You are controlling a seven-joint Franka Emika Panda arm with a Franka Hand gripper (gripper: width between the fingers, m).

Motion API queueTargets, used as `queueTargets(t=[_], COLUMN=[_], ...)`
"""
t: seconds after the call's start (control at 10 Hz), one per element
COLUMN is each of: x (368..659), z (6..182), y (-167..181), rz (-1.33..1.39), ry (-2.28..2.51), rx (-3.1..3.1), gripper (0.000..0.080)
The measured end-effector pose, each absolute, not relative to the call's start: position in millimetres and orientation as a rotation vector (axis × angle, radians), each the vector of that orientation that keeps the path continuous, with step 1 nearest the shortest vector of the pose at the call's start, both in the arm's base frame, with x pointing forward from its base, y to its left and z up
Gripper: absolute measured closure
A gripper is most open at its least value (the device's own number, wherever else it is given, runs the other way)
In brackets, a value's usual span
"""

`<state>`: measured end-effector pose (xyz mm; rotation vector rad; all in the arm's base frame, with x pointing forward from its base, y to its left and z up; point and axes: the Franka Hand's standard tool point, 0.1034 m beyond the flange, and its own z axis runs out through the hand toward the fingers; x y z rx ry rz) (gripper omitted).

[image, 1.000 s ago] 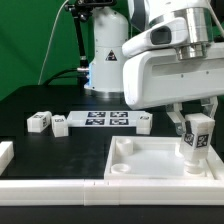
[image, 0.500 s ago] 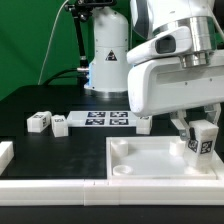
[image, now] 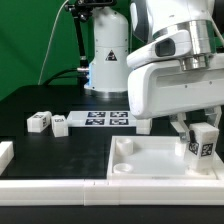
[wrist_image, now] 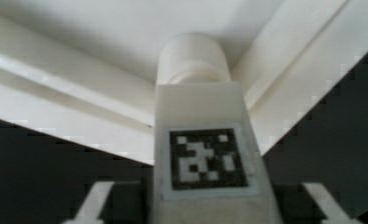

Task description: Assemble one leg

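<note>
Holding: the jaws are closed on the leg [image: 201, 141], with a finger [wrist_image: 103, 203] on each of two opposite sides of it.
Leg's place: it is off the table, at the exterior view's right, over the large white panel [image: 150, 166] and close to the panel's corner on that side. Its lower end already seems to touch the panel.
Leg from the jaws: it hangs down at a slant from between them, and the gripped part is its upper end.
Long axis: it leans clearly off upright, in line with the jaws' own reach.
Relation that counts: the leg's rounded end [wrist_image: 195, 60] points into the angle where the panel's raised rims meet. The round corner socket shows at the leg's lower end.
Judged next move: opening the jaws to release the leg seems called for.
Nearer arm: there is only one arm, and it is already on the part.
Leg's look: a small white block, taller than wide and smooth like plastic, with a black-and-white tag [wrist_image: 209, 158] on the face toward the wrist camera.
Elsewhere: the marker board [image: 100, 119] lies on the table, well apart from the leg.
</note>
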<state>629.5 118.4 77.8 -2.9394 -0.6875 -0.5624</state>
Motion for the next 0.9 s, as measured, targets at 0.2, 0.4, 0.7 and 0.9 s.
queueTargets(t=[0.2,0.4,0.7,0.9], x=[629.5,629.5,629.5,630.0], z=[77.8,77.8,77.8,80.3], y=[118.4,118.4,118.4,118.8], rz=[-0.562,-0.562,-0.562,-0.565], ry=[-0.687,-0.687,-0.687,-0.684], rx=[-2.939,-2.939,-2.939,-2.940], gripper=[0.0212,0.0163,0.0151,0.0151])
